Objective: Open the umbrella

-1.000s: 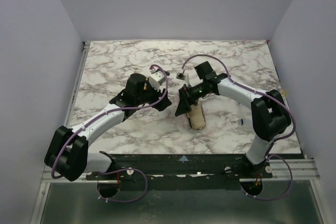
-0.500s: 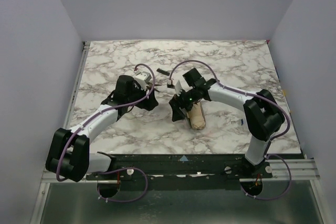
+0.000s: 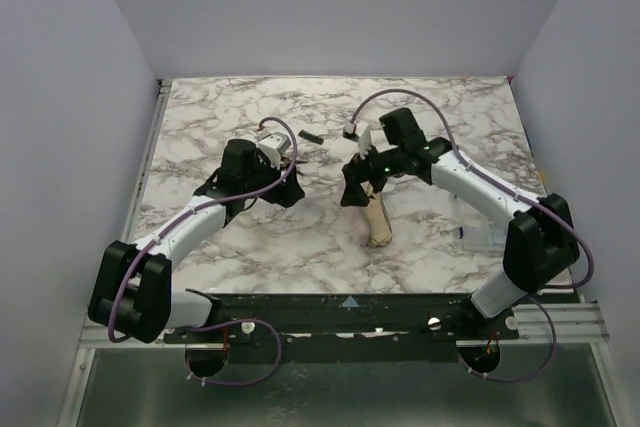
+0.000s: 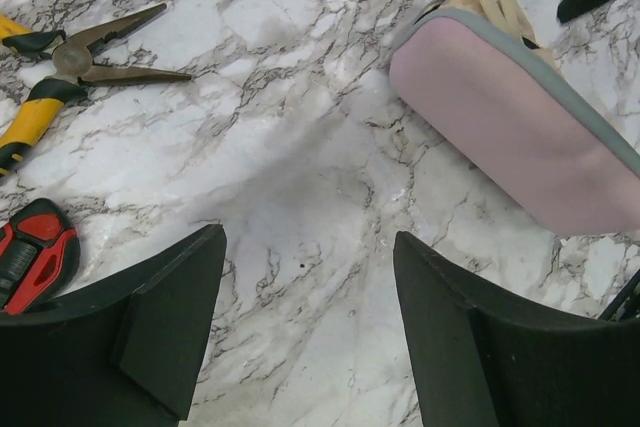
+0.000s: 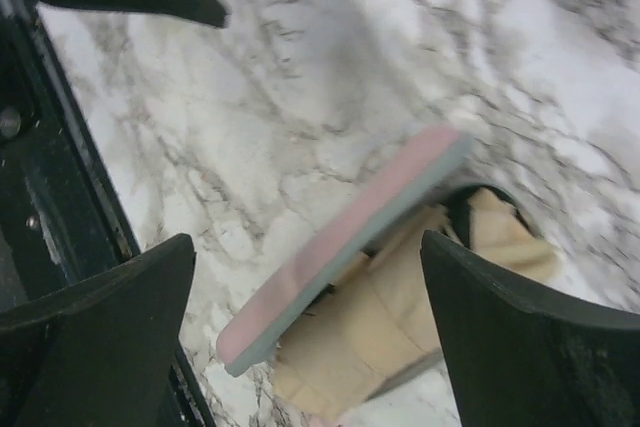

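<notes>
The umbrella (image 3: pixel 375 219) lay folded shut near the middle of the worktop (image 3: pixel 220 112). The left fingers (image 4: pixel 165 322) and right fingers (image 5: pixel 95 322) were spread wide, holding nothing; opening apparently not yet begun.

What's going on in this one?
Two robot arms work over a marble table. The umbrella lies on it, folded shut, not yet opened. The right hand is open above the umbrella's far end, a finger on either side, gripping nothing. The left hand is also open and empty, over bare marble just left of the umbrella, with yellow-handled pliers and a red-handled tool lying beside it.
</notes>
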